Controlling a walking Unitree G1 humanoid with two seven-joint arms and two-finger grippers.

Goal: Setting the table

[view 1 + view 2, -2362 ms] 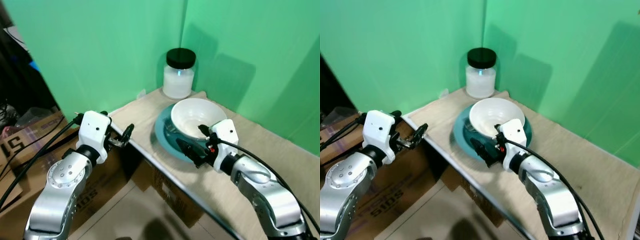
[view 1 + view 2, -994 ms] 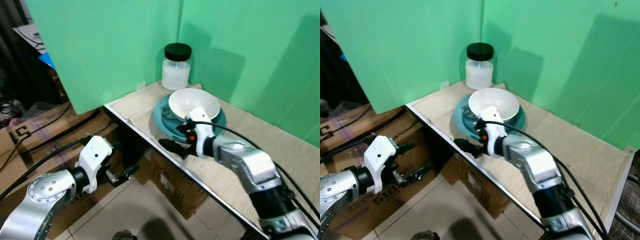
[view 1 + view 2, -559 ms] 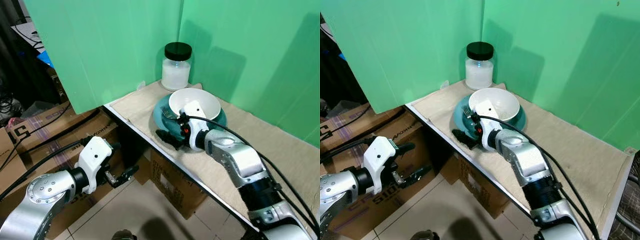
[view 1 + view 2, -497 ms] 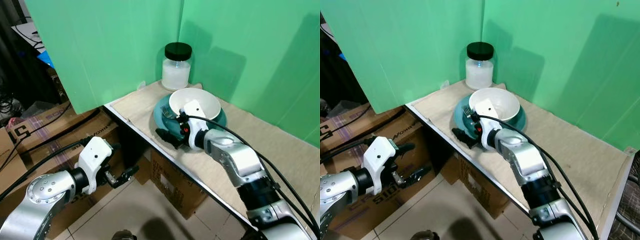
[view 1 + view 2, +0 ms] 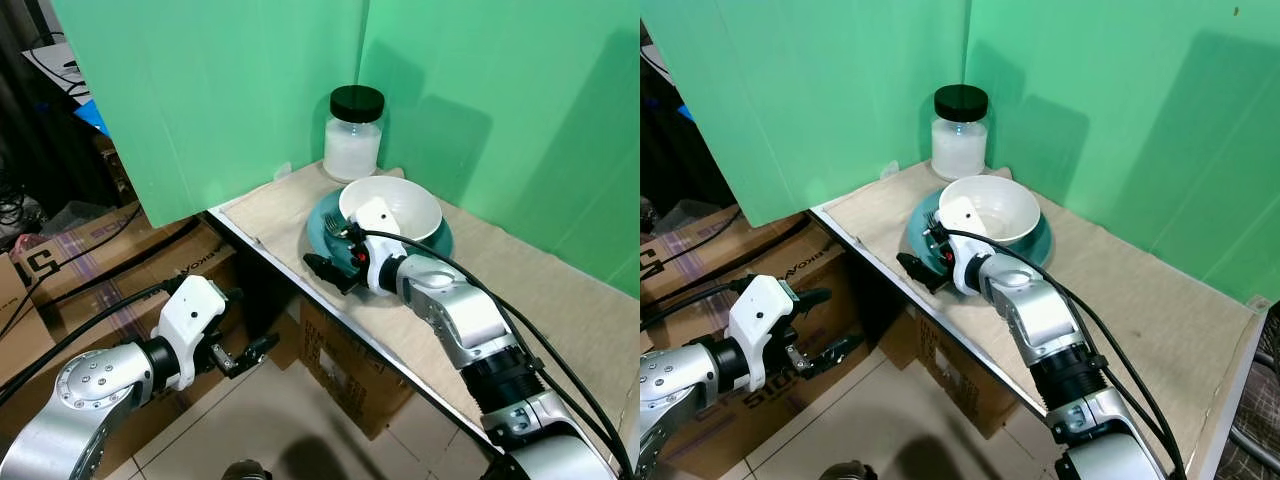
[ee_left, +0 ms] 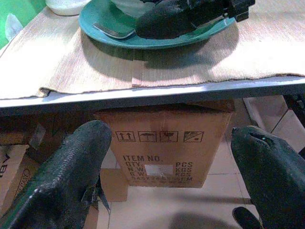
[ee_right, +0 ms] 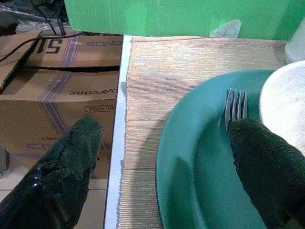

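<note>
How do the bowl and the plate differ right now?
The bowl is white and deep; the plate is teal and flat. The bowl sits on the plate, and the plate lies directly on the beige mat. The plate carries a fork beside the bowl; nothing can be made out inside the bowl. Both are round and unheld.

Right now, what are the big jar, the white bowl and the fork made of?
Jar: looks like clear or frosted glass or plastic holding something white, with a smooth black lid, likely plastic.
White bowl: seems glazed ceramic; it is smooth, thick-walled and softly shiny.
Fork: probably metal, going by its thin grey tines. It lies on the teal plate, beside a finger of the right pincer.
</note>
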